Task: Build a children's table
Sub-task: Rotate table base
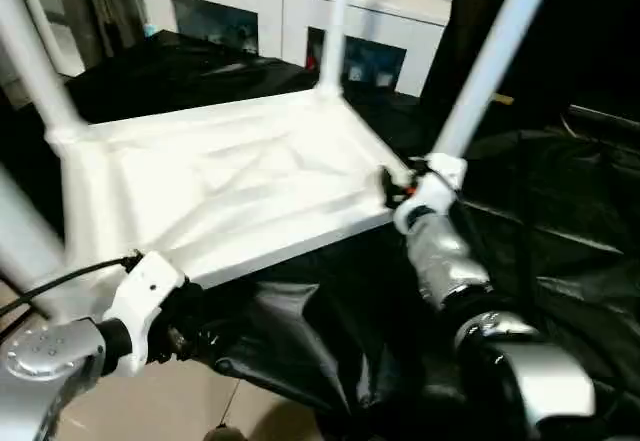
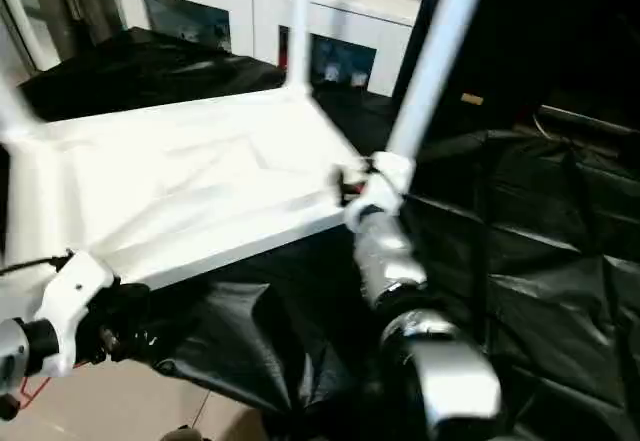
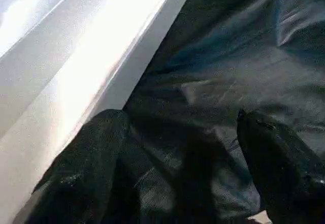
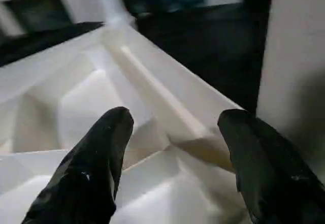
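The children's table [image 1: 230, 181] lies upside down on the black-draped bench [image 1: 560, 221], legs up. Left claw [image 3: 177, 158] gapes empty beside its rim; right claw [image 4: 172, 153] grips the rim at the corner, beside a leg. Light, stiff, slick plastic: grip the rim or a leg.

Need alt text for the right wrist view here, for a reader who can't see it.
The right gripper, fingers spread apart, grips the rim around the ribbed underside of the upturned white tabletop, near a corner. One white leg stands close beside it; another leg rises from the far corner, with black sheeting beyond.
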